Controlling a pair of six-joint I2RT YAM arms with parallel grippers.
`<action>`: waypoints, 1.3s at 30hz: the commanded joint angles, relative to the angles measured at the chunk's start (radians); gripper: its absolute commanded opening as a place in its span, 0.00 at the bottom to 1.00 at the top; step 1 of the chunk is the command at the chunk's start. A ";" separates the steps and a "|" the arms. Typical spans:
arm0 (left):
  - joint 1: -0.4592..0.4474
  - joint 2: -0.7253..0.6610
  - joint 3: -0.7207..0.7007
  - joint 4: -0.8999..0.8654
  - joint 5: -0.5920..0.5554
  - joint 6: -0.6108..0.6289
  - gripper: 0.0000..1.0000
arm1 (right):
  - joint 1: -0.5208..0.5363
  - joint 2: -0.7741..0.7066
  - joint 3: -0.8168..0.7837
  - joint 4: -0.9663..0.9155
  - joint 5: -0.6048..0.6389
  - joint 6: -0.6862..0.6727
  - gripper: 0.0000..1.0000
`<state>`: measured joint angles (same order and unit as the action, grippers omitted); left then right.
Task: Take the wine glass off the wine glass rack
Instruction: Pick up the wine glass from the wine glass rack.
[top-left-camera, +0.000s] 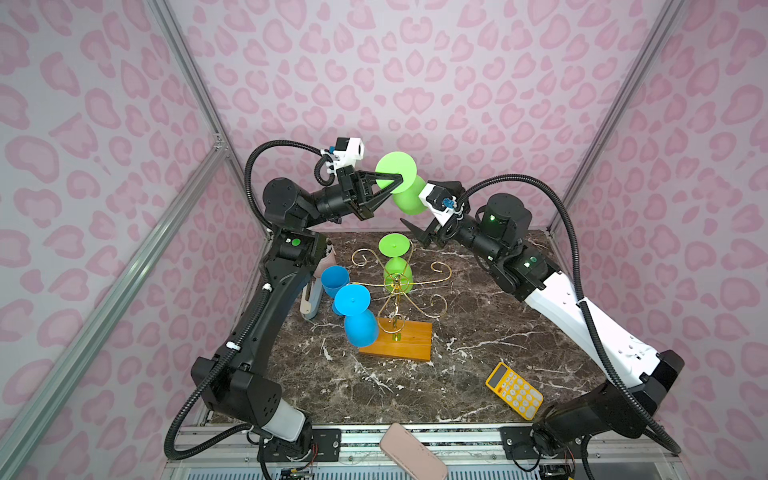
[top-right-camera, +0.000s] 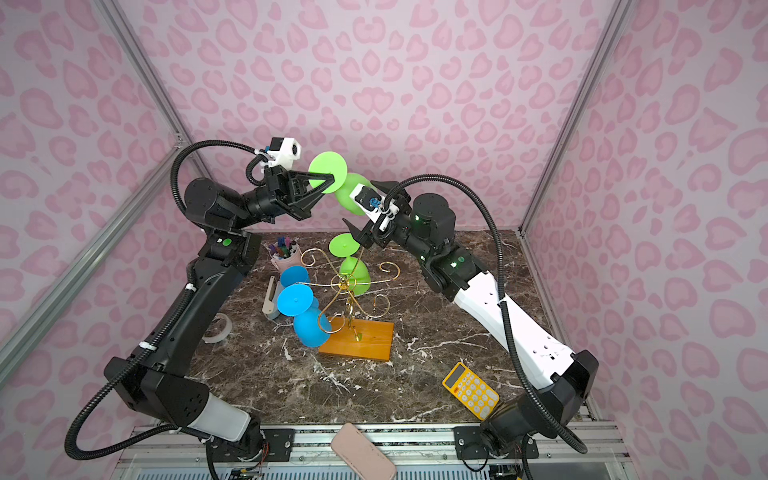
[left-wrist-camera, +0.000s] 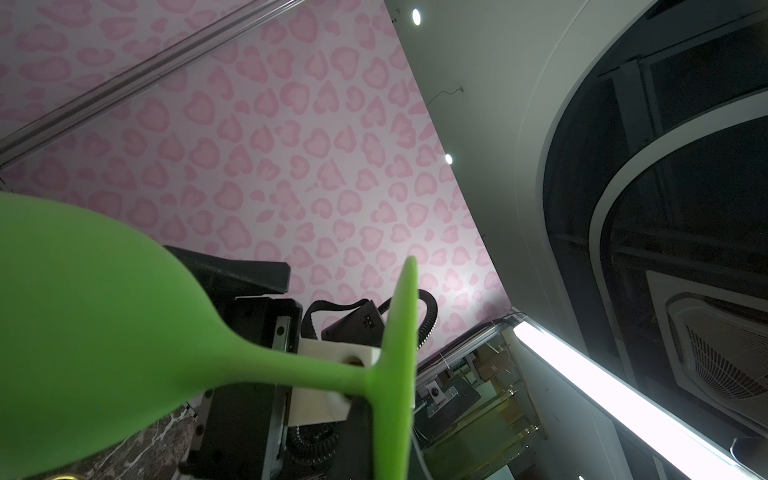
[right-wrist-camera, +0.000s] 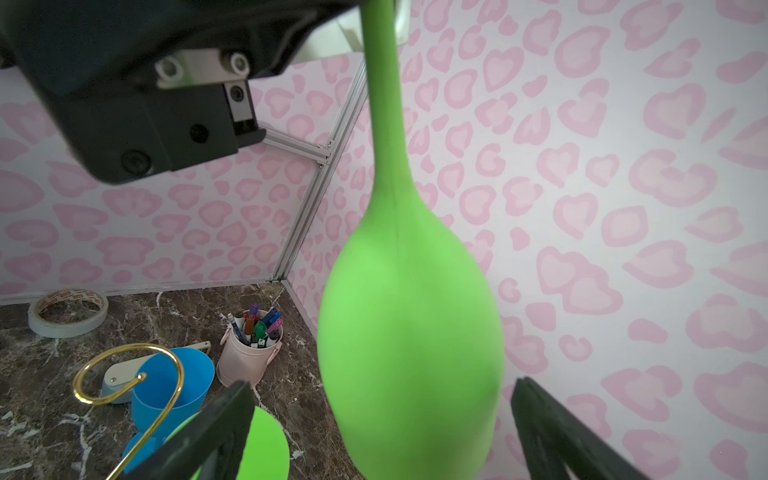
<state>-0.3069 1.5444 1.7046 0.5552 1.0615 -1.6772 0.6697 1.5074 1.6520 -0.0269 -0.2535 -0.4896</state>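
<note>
Left fingers (top-left-camera: 382, 196): are clamping together on the wine glass (top-left-camera: 409, 200) stem.
Right fingers (right-wrist-camera: 220, 424): are standing wide apart beside its bowl, not touching.
Wine glass: is hanging tilted in the air, clear of the rack (top-left-camera: 409, 345).
Rack: is standing on the table (top-left-camera: 478, 332), carrying another green glass (top-left-camera: 398, 272) and a blue glass (top-left-camera: 359, 328).

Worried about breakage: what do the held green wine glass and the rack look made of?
Green wine glass: opaque, matte, likely plastic or silicone, not glass. Wine glass rack: thin shiny gold wire, apparently metal; its base: seemingly wood, orange-brown with grain-like lines.
</note>
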 joint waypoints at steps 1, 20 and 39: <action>0.001 -0.013 -0.012 0.072 -0.011 -0.023 0.04 | 0.003 0.015 0.008 0.051 0.010 -0.003 0.99; 0.000 -0.019 -0.042 0.172 -0.028 -0.112 0.04 | 0.004 0.105 0.078 0.054 0.039 0.005 0.98; -0.002 -0.019 -0.039 0.129 -0.029 -0.077 0.04 | 0.003 0.095 0.081 0.062 0.051 0.000 0.79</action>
<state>-0.3119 1.5387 1.6604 0.6762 1.0389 -1.7836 0.6716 1.6104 1.7416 -0.0021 -0.2092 -0.4934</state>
